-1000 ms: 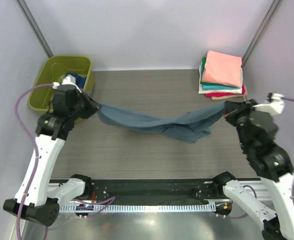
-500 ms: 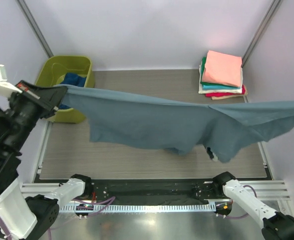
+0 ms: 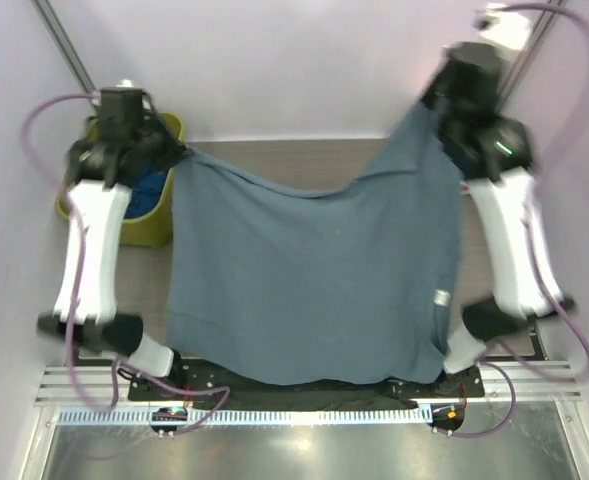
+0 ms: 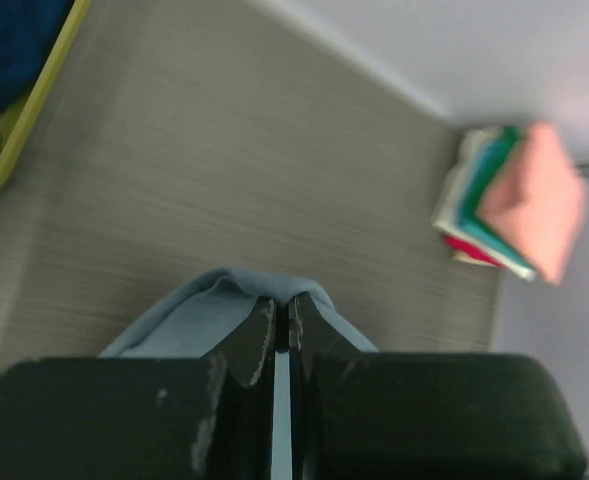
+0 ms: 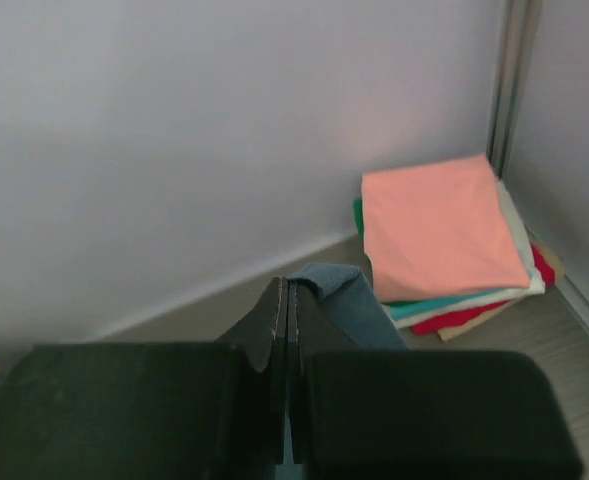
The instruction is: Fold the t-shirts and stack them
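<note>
The grey-blue t-shirt [image 3: 309, 280] hangs spread out between my two grippers, its lower edge draped over the table's near edge. My left gripper [image 3: 179, 157] is shut on its left corner near the tub; the pinched fold shows in the left wrist view [image 4: 264, 290]. My right gripper [image 3: 424, 105] is shut on the right corner, held high at the back right; the cloth shows in the right wrist view [image 5: 339, 290]. A folded stack with the salmon pink shirt [image 5: 439, 225] on top, over teal, white and red, lies in the back right corner. It also shows in the left wrist view [image 4: 519, 205].
The olive-green tub [image 3: 159, 215] stands at the back left with a dark navy shirt [image 3: 154, 185] inside. The back wall is close behind both grippers. Bare grey table [image 4: 224, 170] lies beyond the left gripper.
Both arms have swung from low, wide positions to the back of the table. The shirt has gone from a bunched band to a flat spread sheet hanging between them.
</note>
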{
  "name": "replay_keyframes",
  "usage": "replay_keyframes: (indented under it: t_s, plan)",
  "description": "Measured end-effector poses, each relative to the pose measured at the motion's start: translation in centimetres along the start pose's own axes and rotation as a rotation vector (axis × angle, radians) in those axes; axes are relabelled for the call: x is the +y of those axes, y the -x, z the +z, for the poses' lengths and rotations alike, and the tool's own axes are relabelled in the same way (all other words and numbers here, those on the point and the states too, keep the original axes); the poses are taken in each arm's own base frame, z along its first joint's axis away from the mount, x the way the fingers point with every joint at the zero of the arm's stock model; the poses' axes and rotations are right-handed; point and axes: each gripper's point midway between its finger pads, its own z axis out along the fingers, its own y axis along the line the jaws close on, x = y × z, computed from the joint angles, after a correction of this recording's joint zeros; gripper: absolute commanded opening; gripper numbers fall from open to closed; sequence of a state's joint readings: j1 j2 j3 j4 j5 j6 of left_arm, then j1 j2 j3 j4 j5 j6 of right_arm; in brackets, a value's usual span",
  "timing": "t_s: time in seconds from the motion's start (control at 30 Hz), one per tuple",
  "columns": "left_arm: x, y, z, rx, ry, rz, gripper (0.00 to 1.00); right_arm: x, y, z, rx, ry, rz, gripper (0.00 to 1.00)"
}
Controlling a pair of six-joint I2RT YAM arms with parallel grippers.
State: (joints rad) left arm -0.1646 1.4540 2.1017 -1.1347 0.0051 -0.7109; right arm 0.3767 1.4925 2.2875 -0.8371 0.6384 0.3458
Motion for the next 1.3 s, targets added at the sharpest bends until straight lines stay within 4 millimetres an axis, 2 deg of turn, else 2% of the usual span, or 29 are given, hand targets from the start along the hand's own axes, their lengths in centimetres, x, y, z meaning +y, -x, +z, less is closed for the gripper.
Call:
replay_keyframes:
  t_s: [0.03, 0.07, 0.1, 0.13, 0.17, 0.2, 0.27, 0.3, 0.33, 0.37, 0.4, 0.43, 0.47, 0.5, 0.57, 0.63, 0.67, 0.7, 0.73, 0.8, 0.83, 0.93, 1.0, 1.1, 1.17, 1.23, 1.3]
  plan:
    - [2.1, -1.1, 3.9, 0.059, 0.073, -0.026, 0.04, 1.0, -3.2, 3.4, 0.054, -0.024, -0.042, 0.01]
    - [4.5, -2.5, 7.9, 0.126, 0.147, -0.049, 0.05, 1.9, -7.3, 7.2, 0.125, -0.045, -0.09, 0.01]
    - [7.1, -4.3, 11.6, 0.197, 0.223, -0.072, 0.18, 2.2, -11.5, 10.7, 0.197, -0.07, -0.137, 0.04]
    - [9.5, -6.2, 14.8, 0.273, 0.289, -0.09, 0.26, 2.5, -15.9, 14.0, 0.271, -0.081, -0.179, 0.21]
    - [11.8, -8.3, 17.7, 0.354, 0.352, -0.112, 0.35, 2.7, -20.8, 17.5, 0.349, -0.079, -0.212, 0.48]
    - [13.7, -10.3, 20.2, 0.426, 0.402, -0.122, 0.59, 2.6, -24.6, 19.7, 0.408, -0.078, -0.231, 0.77]
    - [16.8, -13.8, 23.3, 0.528, 0.481, -0.124, 0.78, 1.1, -32.7, 21.7, 0.567, -0.077, -0.301, 0.86]
    - [16.9, -14.8, 23.7, 0.547, 0.484, -0.106, 0.84, -0.1, -35.6, 21.5, 0.643, -0.088, -0.333, 0.89]
    - [16.3, -15.7, 23.6, 0.559, 0.482, -0.082, 0.85, -1.2, -37.9, 20.9, 0.706, -0.099, -0.356, 0.89]
    - [15.5, -16.1, 23.0, 0.555, 0.474, -0.06, 0.86, -2.2, -39.3, 20.1, 0.748, -0.108, -0.37, 0.89]
    - [14.5, -16.3, 22.0, 0.545, 0.456, -0.04, 0.86, -3.3, -40.5, 18.4, 0.8, -0.113, -0.383, 0.9]
    - [14.1, -16.7, 21.3, 0.544, 0.453, -0.023, 0.86, -3.9, -40.8, 17.3, 0.821, -0.115, -0.386, 0.9]
    - [12.2, -16.1, 19.6, 0.506, 0.409, 0.002, 0.85, -4.3, -40.6, 15.8, 0.834, -0.109, -0.381, 0.9]
    - [11.1, -15.7, 18.0, 0.478, 0.381, 0.019, 0.84, -4.6, -39.7, 14.0, 0.839, -0.098, -0.369, 0.9]
    - [10.1, -14.9, 15.4, 0.411, 0.336, 0.032, 0.83, -4.0, -36.6, 11.0, 0.79, -0.039, -0.307, 0.89]
    - [10.1, -14.5, 13.3, 0.353, 0.306, 0.032, 0.8, -3.0, -33.2, 9.0, 0.717, 0.028, -0.231, 0.89]
    - [10.4, -14.7, 12.6, 0.338, 0.301, 0.031, 0.79, -2.2, -31.5, 8.2, 0.667, 0.074, -0.186, 0.88]
    - [11.1, -15.4, 11.9, 0.338, 0.306, 0.032, 0.77, -1.5, -30.6, 7.8, 0.639, 0.107, -0.157, 0.86]
    - [11.6, -16.0, 11.7, 0.345, 0.313, 0.036, 0.77, -0.7, -30.2, 7.6, 0.62, 0.147, -0.127, 0.85]
    - [12.9, -17.8, 11.5, 0.385, 0.34, 0.056, 0.77, 0.6, -30.7, 8.2, 0.609, 0.2, -0.088, 0.82]
    - [13.3, -18.6, 11.4, 0.403, 0.351, 0.071, 0.77, 1.2, -31.2, 8.7, 0.61, 0.222, -0.076, 0.81]
    - [14.1, -20.2, 10.4, 0.458, 0.366, 0.133, 0.76, 1.7, -37.2, 10.9, 0.706, 0.238, -0.077, 0.8]
    - [14.3, -20.1, 9.2, 0.45, 0.361, 0.174, 0.77, 1.2, -42.0, 11.9, 0.798, 0.222, -0.09, 0.79]
    - [15.1, -18.4, 6.7, 0.359, 0.362, 0.246, 0.77, 0.9, -47.3, 13.3, 0.888, 0.205, -0.088, 0.75]
    - [16.2, -17.5, 5.2, 0.294, 0.388, 0.286, 0.76, 1.3, -49.2, 14.5, 0.915, 0.204, -0.076, 0.73]
    - [17.5, -17.5, 4.4, 0.271, 0.426, 0.313, 0.76, 1.9, -50.1, 15.5, 0.917, 0.212, -0.061, 0.72]
    - [18.2, -17.8, 4.5, 0.284, 0.449, 0.334, 0.75, 3.1, -50.3, 16.8, 0.9, 0.238, -0.041, 0.71]
